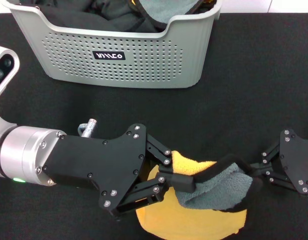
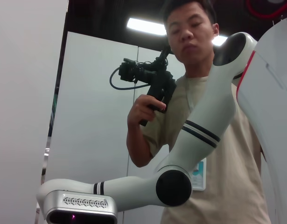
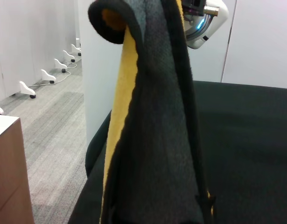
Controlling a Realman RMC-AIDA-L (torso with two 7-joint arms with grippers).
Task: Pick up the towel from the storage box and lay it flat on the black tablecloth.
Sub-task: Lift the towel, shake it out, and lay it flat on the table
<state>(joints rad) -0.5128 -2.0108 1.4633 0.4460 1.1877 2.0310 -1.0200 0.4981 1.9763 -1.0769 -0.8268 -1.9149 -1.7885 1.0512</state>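
- Yellow-orange and grey-green fleece, the towel (image 1: 204, 200) sits low and centre in the head view, held up over the black tablecloth (image 1: 254, 85), clear of the storage box (image 1: 118, 55) at the upper left.
- Its gripped top edge runs left to right between the two claws; below it the yellow side drops toward the bottom edge of the frame. In the right wrist view the towel (image 3: 152, 140) hangs as a tall folded strip, long axis up and down.
- The left claw (image 1: 169, 172) is closed on the towel's yellow left corner.
- The right claw (image 1: 254, 177) meets the grey right end; it seems pinched onto the cloth, though the fleece partly hides its fingertips.
- Dark clothes (image 1: 98, 15) fill the storage box, with a grey piece of cloth (image 1: 164, 10) on top.
- The left wrist view shows a man with a camera (image 2: 148, 77).
- The tablecloth covers the bench.
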